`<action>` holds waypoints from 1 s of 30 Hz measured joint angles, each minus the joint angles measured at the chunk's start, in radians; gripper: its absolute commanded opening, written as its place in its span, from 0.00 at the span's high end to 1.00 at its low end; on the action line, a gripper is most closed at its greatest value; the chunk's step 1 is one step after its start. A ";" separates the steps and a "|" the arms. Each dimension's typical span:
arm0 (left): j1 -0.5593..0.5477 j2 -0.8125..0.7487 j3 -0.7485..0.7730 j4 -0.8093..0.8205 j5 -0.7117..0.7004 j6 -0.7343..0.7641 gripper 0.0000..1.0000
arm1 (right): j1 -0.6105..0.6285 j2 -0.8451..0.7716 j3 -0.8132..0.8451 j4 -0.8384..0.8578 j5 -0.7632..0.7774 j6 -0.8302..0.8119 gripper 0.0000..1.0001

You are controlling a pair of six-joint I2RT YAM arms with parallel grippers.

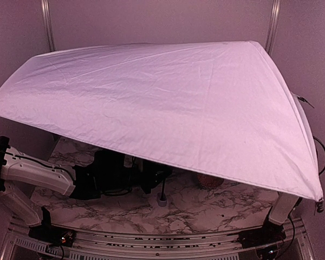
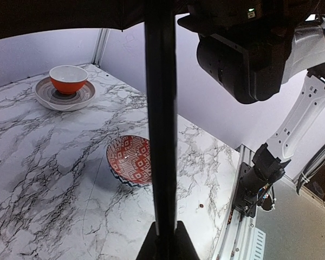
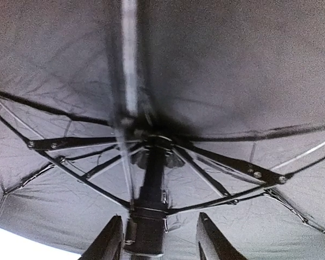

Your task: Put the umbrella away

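Umbrella (image 1: pixel 162 103) fully open. The canopy fills most of the top view, hangs over the desk (image 2: pixel 43 179) and hides most of the right arm.

Progress: early, nothing put away. Canopy not collapsed, ribs (image 3: pixel 249 172) spread out in the right wrist view, shaft (image 2: pixel 161 135) long as far as it shows.

Left jaws are clamped together on the shaft at bottom centre of the left wrist view, and the shaft runs straight up the frame from them. Right jaws are apart, one finger either side of the runner (image 3: pixel 147 227) at low centre of the right wrist view, under the hub where the ribs meet. There is a clear gap on the right side, so no grip. Whether the left finger touches the runner, cannot tell.

Small pale handle (image 1: pixel 162 202) at lower centre of the top view, on or just above the desk, cannot tell which.

Left to do, by my read: slide the runner down to fold the canopy, shorten the shaft, stow the folded umbrella. No sleeve or stand in view, so where it goes is unclear.

Patterned bowl (image 2: pixel 131 161) sits mid-frame just left of the shaft in the left wrist view. Orange bowl (image 2: pixel 68 79) sits on a plate (image 2: pixel 49 102) at upper left. Both look like they could get knocked during folding.
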 measured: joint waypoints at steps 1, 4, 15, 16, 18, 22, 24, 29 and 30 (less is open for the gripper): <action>0.000 0.000 -0.002 0.008 0.006 0.000 1.00 | 0.000 0.000 0.000 0.000 -0.003 0.003 0.60; 0.000 0.000 -0.004 0.019 0.018 -0.001 1.00 | -0.001 0.000 0.000 0.005 -0.015 0.016 0.60; 0.001 0.000 -0.009 0.045 0.025 -0.012 1.00 | 0.001 -0.001 -0.003 0.022 -0.035 0.053 0.94; 0.003 0.000 -0.010 0.045 0.021 -0.010 1.00 | 0.003 -0.002 -0.003 0.022 -0.033 0.067 1.00; 0.006 0.000 -0.013 0.047 0.019 0.000 1.00 | 0.008 -0.005 -0.004 0.022 -0.034 0.068 1.00; 0.004 0.000 -0.013 0.052 0.022 -0.001 1.00 | 0.006 -0.006 -0.005 0.021 -0.034 0.073 1.00; 0.004 0.000 -0.013 0.053 0.022 -0.001 1.00 | 0.006 -0.006 -0.005 0.021 -0.035 0.073 1.00; 0.006 -0.003 -0.015 0.070 0.018 -0.003 1.00 | 0.009 -0.006 -0.008 0.011 -0.048 0.076 0.83; 0.006 -0.002 -0.015 0.072 0.018 -0.004 1.00 | 0.009 -0.006 -0.008 0.011 -0.051 0.077 0.81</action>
